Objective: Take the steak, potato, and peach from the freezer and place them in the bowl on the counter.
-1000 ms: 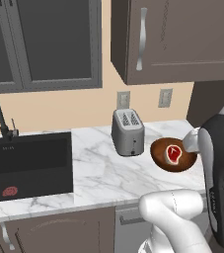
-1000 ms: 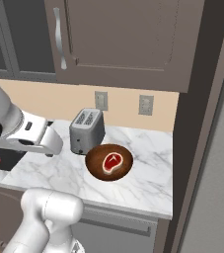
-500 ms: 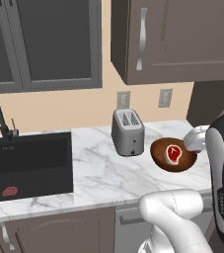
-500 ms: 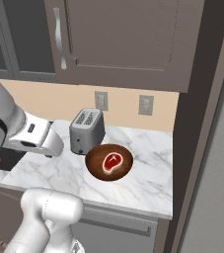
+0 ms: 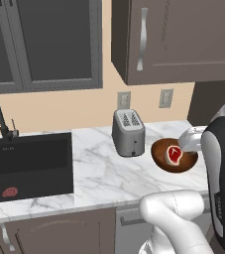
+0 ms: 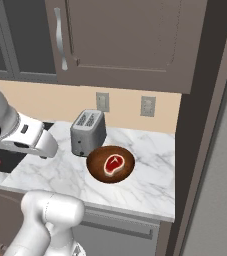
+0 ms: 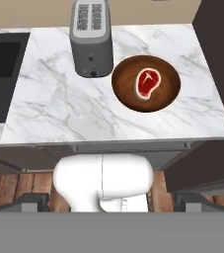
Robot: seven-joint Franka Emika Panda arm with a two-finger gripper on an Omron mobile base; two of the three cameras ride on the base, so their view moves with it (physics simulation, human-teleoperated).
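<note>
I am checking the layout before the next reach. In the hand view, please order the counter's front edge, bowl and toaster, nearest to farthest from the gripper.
From the open gripper:
1. counter, front edge, just ahead.
2. bowl, mid-counter, on the right.
3. toaster, at the back, left of the bowl.

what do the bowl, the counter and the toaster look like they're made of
The bowl looks like wood, glossy reddish-brown with a soft sheen, and holds the steak. The counter looks like polished marble: white with grey veins. The toaster looks like brushed metal, plain grey with dark slots, though it could be painted plastic.
</note>
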